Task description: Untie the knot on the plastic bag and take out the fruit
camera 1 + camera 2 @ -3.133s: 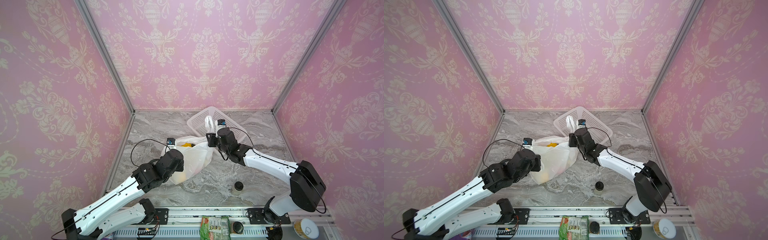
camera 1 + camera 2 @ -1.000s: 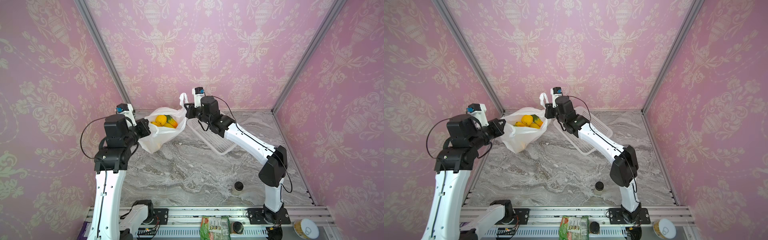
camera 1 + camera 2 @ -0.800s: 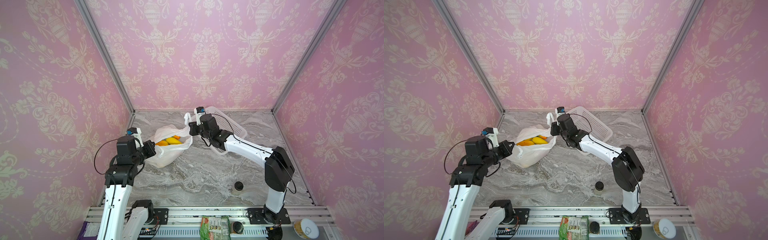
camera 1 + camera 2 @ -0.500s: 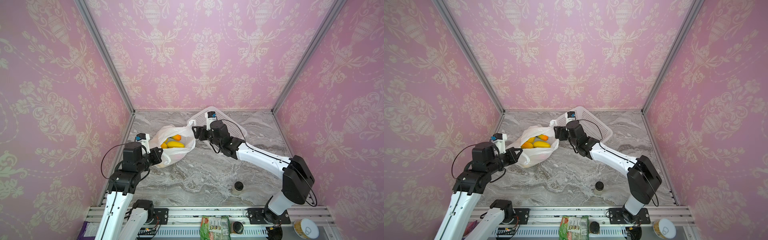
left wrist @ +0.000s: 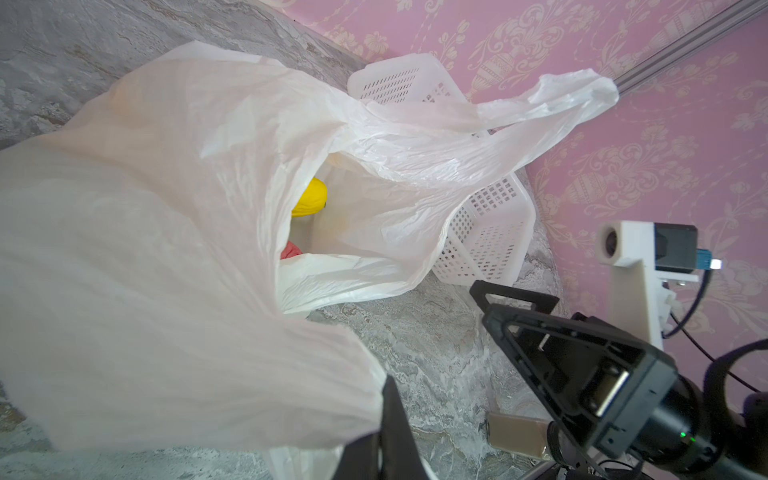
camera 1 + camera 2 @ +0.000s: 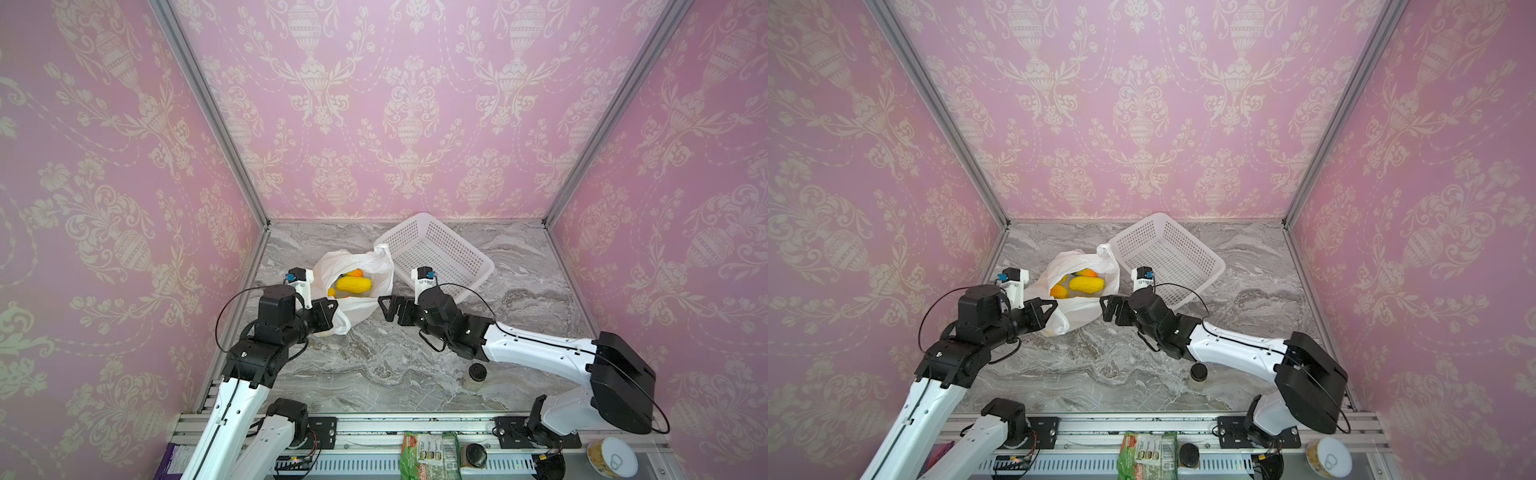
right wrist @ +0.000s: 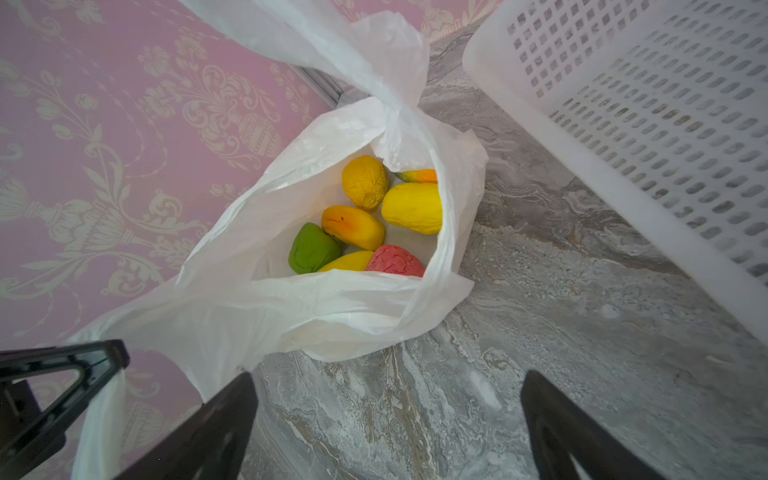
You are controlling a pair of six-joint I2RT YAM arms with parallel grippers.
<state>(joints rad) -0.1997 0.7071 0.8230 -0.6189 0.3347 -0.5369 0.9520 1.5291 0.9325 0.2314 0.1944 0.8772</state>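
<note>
Bag (image 6: 360,308) on surface (image 6: 374,365) beside basket (image 6: 417,233), untied and gaping over fruit (image 7: 411,208), left pincer (image 6: 328,311) clamped on it, right pincer (image 6: 385,308) spread wide and empty near mouth: fruit removal in hand, next likely needing a reach inside onto one piece.

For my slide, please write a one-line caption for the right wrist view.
Open plastic bag with the fruit inside, beside the white basket; right gripper open before it.

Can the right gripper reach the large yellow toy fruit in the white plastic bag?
Probably yes: the open right gripper faces the white plastic bag, mouth agape; the large yellow toy fruit lies uncovered.
</note>
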